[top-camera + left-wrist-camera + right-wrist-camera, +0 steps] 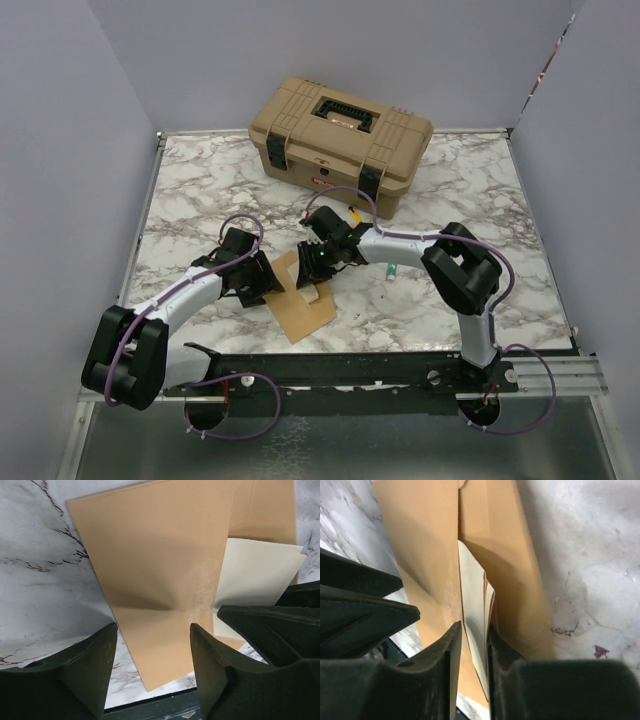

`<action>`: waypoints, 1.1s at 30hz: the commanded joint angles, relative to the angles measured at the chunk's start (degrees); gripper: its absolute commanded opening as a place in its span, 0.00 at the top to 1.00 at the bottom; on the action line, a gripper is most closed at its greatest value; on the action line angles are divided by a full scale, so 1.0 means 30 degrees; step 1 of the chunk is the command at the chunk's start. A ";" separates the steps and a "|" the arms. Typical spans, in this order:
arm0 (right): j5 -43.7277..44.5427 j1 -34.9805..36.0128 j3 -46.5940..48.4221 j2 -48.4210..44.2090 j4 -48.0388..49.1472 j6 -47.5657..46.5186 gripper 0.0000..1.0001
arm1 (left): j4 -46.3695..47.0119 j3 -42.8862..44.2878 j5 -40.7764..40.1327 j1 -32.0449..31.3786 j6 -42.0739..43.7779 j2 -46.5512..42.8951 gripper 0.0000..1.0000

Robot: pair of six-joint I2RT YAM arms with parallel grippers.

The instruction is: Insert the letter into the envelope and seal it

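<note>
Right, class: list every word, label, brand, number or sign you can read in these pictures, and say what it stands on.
No text can be read in any view.
Tan toolbox: a small red-and-white sticker on its front, too small and blurred to read.
Envelope: plain, no print showing.
Letter: blank on the side showing.

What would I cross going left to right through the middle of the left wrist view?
table → envelope → letter → right gripper's fingers
</note>
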 commanded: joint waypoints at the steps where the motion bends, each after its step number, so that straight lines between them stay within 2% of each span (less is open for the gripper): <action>1: 0.2174 0.0223 0.0925 -0.0695 -0.2530 -0.0422 0.58 | 0.0015 -0.0508 -0.2432 0.0019 0.0643 0.0045 0.39; 2: 0.2635 0.0223 0.0848 -0.1084 -0.2768 -0.0343 0.49 | 0.0009 -0.0545 -0.2747 0.0019 0.0609 -0.0142 0.40; 4: 0.3927 0.0205 0.0680 -0.1723 -0.3243 -0.0329 0.40 | 0.0019 -0.0613 -0.3110 0.0019 0.0628 -0.0460 0.40; 8: 0.4562 0.0223 0.0585 -0.2293 -0.3457 -0.0695 0.38 | 0.0017 -0.0698 -0.3221 0.0015 0.0579 -0.0530 0.40; 24: 0.5784 0.0223 0.1955 -0.0573 -0.3868 -0.1543 0.53 | 0.0648 -0.0849 -0.2395 0.0019 0.0104 0.0146 0.40; 27: 0.5691 0.0223 0.2348 0.0088 -0.3998 -0.1579 0.60 | 0.0777 -0.0819 -0.2158 0.0019 0.0194 0.0338 0.47; 33: 0.5503 0.0223 0.3063 0.0895 -0.4457 -0.1403 0.64 | 0.0889 -0.0709 -0.1922 0.0019 0.0532 0.0947 0.54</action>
